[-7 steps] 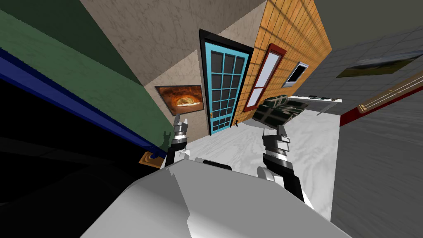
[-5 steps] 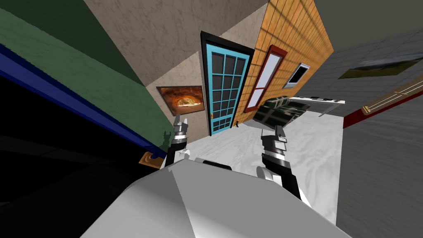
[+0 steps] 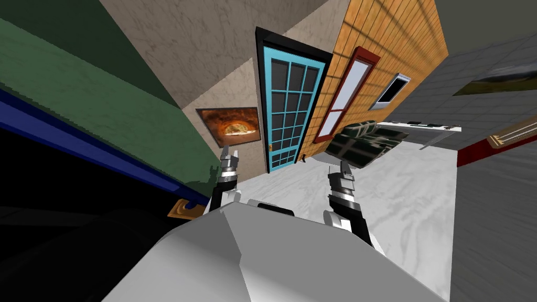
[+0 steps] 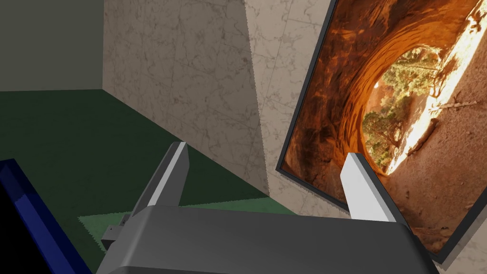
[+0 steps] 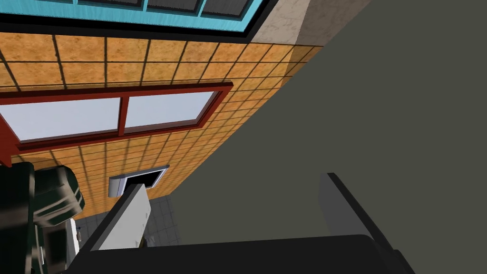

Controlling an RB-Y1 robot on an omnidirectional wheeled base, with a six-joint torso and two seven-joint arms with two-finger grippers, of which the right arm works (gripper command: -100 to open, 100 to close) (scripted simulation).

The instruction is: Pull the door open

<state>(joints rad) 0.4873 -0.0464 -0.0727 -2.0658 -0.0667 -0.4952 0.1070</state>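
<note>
A dark sofa [image 3: 362, 141] stands near the teal door [image 3: 287, 118].

Living room of a house, black-framed turquoise many-paned door [image 3: 287, 112], framed orange canyon picture [image 3: 233, 126] on the beige wall [image 3: 236, 86] left of the door, tall red-framed window [image 3: 346, 92] on orange tiles [image 3: 398, 42] right of it, dark green padded couch [image 3: 362, 141] beyond, pale marbled floor [image 3: 414, 181].
</note>
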